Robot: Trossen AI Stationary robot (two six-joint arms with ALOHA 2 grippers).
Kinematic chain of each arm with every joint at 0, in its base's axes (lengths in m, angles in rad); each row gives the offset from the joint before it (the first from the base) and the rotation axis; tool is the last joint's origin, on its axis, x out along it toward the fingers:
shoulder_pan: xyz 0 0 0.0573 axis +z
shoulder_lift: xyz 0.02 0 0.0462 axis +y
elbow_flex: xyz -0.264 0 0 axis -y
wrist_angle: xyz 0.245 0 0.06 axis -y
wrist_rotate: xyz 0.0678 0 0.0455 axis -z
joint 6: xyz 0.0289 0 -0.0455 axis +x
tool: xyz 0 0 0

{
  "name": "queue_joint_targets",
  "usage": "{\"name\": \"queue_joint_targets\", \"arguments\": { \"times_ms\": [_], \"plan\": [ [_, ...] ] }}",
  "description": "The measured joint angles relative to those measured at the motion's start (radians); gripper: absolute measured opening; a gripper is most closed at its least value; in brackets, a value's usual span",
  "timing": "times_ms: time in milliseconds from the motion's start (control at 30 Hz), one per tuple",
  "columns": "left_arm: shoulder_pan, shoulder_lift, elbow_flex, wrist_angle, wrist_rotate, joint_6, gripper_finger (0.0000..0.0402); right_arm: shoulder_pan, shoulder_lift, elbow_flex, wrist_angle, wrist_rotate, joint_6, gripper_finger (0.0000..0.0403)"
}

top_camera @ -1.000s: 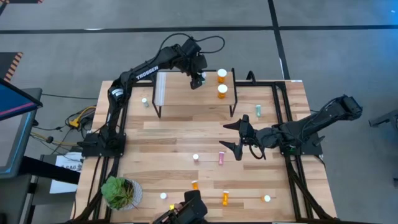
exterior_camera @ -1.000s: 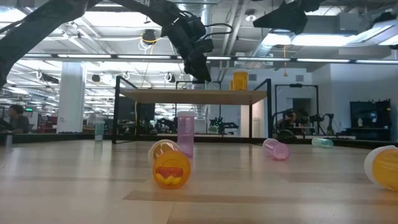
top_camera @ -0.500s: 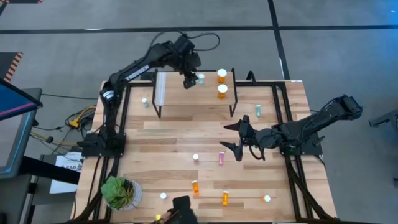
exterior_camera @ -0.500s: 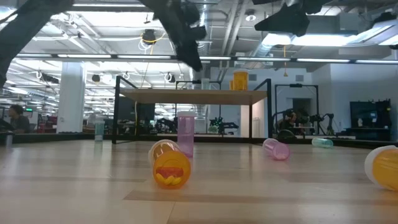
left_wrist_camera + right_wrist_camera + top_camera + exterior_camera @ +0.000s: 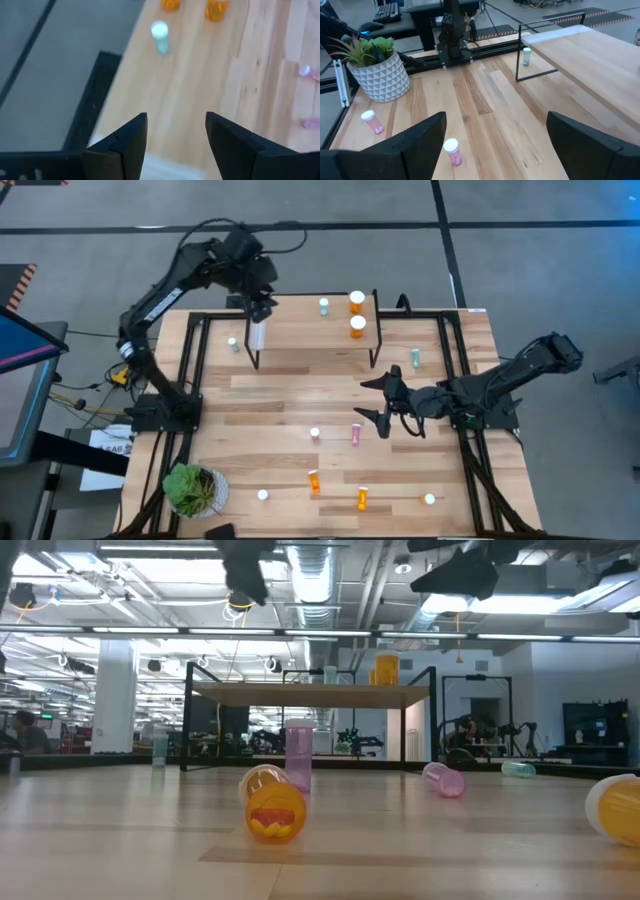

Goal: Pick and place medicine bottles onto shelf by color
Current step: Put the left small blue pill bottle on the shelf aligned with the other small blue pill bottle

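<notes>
The shelf (image 5: 315,340) stands at the table's far side on thin black legs. Standing on its plank are a pale green bottle (image 5: 323,306) and two orange bottles (image 5: 357,302) (image 5: 357,327). My left gripper (image 5: 262,310) hangs open and empty high above the shelf's left end, where the white strip (image 5: 257,335) is; its wrist view shows the green bottle (image 5: 160,36) well beyond the fingers. My right gripper (image 5: 372,400) waits open and empty over the table's middle right. Other bottles lie or stand on the tabletop, among them a pink one (image 5: 355,434) and an orange one (image 5: 314,479).
A potted plant (image 5: 190,488) stands at the near left corner. Loose bottles: pale green ones (image 5: 233,343) (image 5: 415,357) beside the shelf, two orange ones (image 5: 362,498) and white-capped ones (image 5: 263,495) (image 5: 429,499) near the front edge. Black rails (image 5: 195,370) run along both sides.
My left gripper has drawn away from the pale green bottle, going up and toward the table's left edge, from the middle of the shelf to above its left end. The bottle stays standing on the plank. My right arm has kept still.
</notes>
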Motion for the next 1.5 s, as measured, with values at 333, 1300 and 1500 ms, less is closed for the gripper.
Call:
{"name": "queue_joint_targets", "arguments": {
  "times_ms": [333, 1300, 1500],
  "plan": [
    [0.066, -0.330, -0.609, 0.225, -0.072, 0.027, 0.0187, -0.018, 0.000, 0.000, -0.003, 0.000, 0.006, 0.0364],
    [0.303, -0.205, -1.024, 0.415, -0.227, -0.074, 0.0187, -0.037, 0.000, 0.000, -0.016, 0.000, 0.018, 0.0364],
    [0.303, -0.169, -1.024, 0.435, -0.208, -0.102, 0.0187, -0.037, 0.000, 0.000, -0.016, 0.000, 0.017, 0.0364]
  ]
}}
